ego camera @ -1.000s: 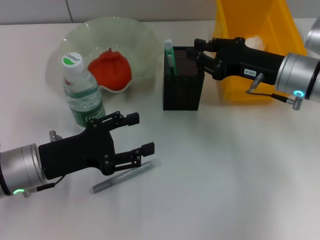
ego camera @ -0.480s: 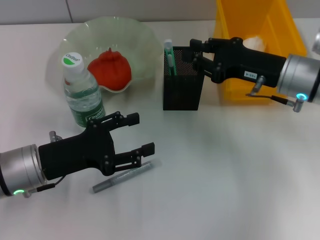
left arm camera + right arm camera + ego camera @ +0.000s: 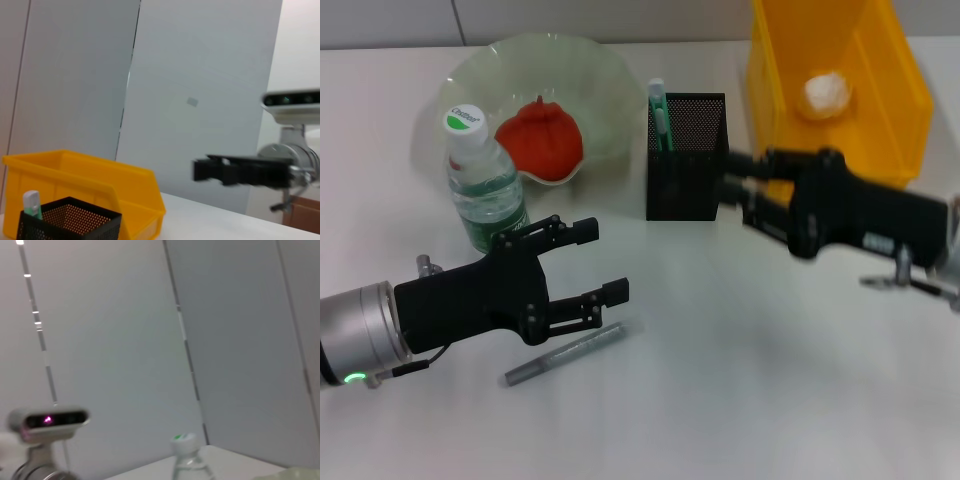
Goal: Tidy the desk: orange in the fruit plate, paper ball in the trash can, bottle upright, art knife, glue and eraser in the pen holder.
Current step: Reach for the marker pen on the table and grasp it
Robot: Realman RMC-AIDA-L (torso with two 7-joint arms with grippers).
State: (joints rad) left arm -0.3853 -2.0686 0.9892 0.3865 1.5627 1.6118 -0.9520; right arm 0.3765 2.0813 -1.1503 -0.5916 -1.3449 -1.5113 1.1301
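Right gripper (image 3: pixel 738 190) beside pen holder (image 3: pixel 686 170)

Office-like laboratory setting, indicated by a plain white bench (image 3: pixel 800 400), pale partition wall panels (image 3: pixel 200 75) behind it, desk items such as a black mesh pen holder (image 3: pixel 686 170), and a camera unit (image 3: pixel 49 420) mounted on a robot arm.

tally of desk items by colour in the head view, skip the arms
Red-orange: 1, the orange
Pale green: 1, the fruit plate
Yellow: 1, the trash can
Black: 1, the pen holder
White: 1, the paper ball
Clear: 1, the bottle
Grey: 1, the pen-shaped tool
Green: 1, the pen in the holder
Total: 8
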